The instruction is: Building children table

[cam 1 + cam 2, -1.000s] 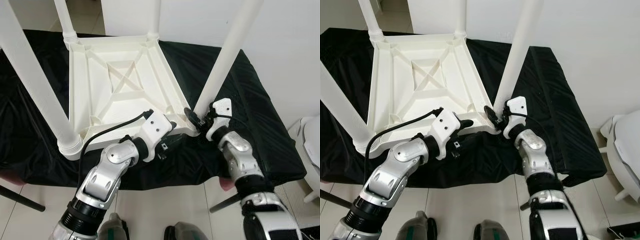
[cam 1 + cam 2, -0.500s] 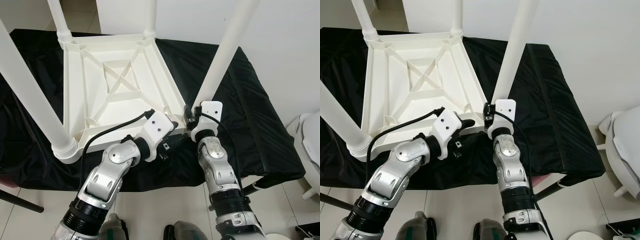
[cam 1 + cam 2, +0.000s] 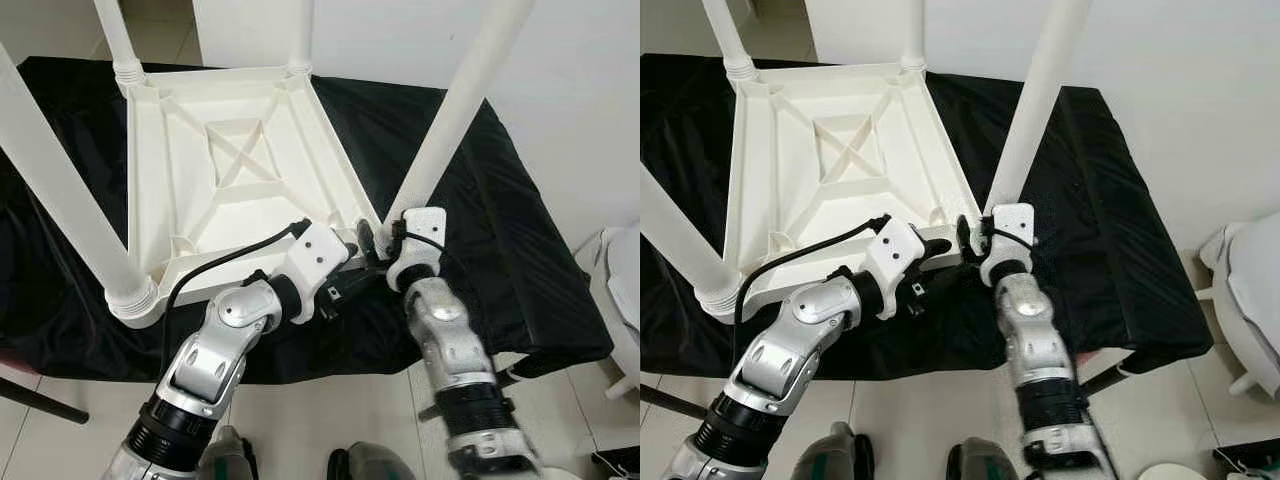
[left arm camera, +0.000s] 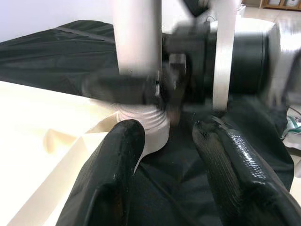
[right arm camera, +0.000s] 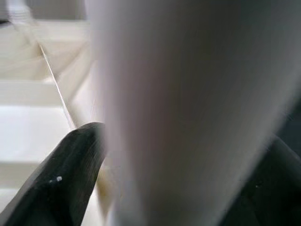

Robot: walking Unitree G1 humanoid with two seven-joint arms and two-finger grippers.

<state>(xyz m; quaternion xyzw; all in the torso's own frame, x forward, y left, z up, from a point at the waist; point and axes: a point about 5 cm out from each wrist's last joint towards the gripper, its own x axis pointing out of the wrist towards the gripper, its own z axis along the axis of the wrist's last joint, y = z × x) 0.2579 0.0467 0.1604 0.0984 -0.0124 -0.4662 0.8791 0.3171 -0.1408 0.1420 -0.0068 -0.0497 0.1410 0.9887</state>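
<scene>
black-draped surface [image 3: 520,270] carries the upturned white plastic children's table [image 3: 225,180], where my right tool [image 3: 372,250] clamps the near-corner white tubular leg [image 3: 440,150] while my left tool [image 4: 171,155] gapes beside its socket, so i judge seating it firmly comes next.

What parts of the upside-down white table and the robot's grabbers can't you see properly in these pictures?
- Tops of the four table legs: cut off by the upper or left edge in both eye views.
- Right gripper: its wrist view is blurred by the leg between its fingers, so how tight the grip is stays unclear.
- Left gripper: in the eye views its own wrist hides the fingertips.
- Leg socket: motion blur smears it.
</scene>
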